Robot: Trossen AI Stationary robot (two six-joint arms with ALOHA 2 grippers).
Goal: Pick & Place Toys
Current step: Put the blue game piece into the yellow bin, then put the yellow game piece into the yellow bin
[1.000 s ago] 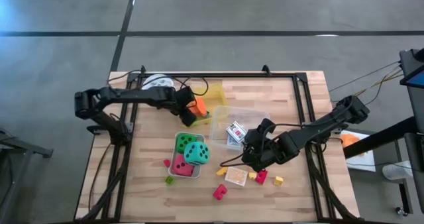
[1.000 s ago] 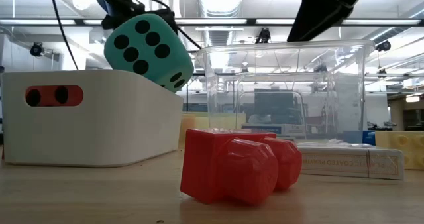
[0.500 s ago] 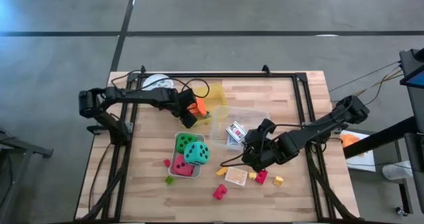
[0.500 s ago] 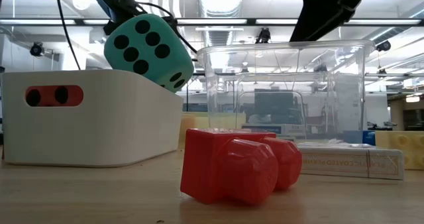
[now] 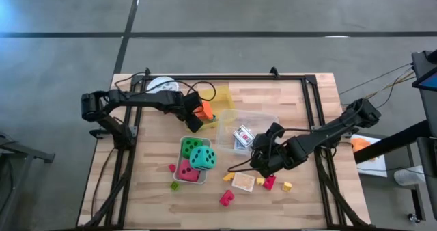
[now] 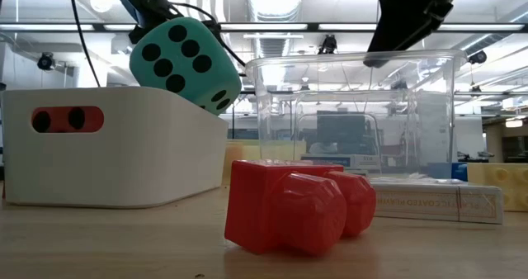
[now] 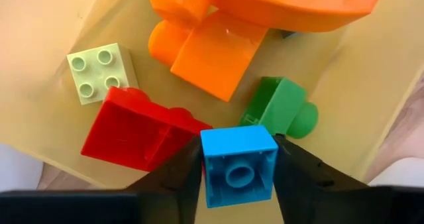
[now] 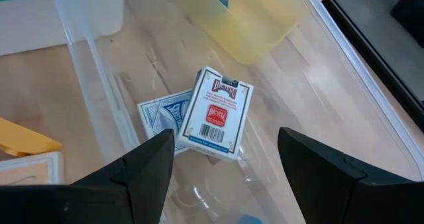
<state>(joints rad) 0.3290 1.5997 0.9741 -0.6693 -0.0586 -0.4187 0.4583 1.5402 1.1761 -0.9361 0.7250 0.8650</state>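
Note:
My left gripper [image 7: 237,174] hangs over the yellow tray [image 7: 371,85] at the table's far middle, shut on a small blue block [image 7: 238,164]. On the tray floor lie a big orange piece [image 7: 265,5], a red block [image 7: 132,128], a green block [image 7: 278,108] and a pale green block [image 7: 99,68]. My right gripper [image 8: 225,164] stands open above the clear box [image 8: 86,58], where two card packs [image 8: 215,114] lie flat on the bottom. In the high view the left gripper [image 5: 194,118] is left of the box and the right gripper [image 5: 263,147] at its near right corner. My left gripper pinches the blue block by two opposite side walls [image 7: 207,168] between its two fingers. The fingers come steeply from above. The block's hollow underside faces up toward the wrist. I cannot tell whether it rests on the tray floor or hangs just above it.
A white bin [image 5: 183,171] near the table's middle holds a green die [image 5: 193,146], a teal die [image 5: 203,157] and a red die [image 5: 188,171]. Loose blocks [image 5: 225,198] and a flat card pack [image 5: 244,182] lie toward the near edge. A white dish lies far left.

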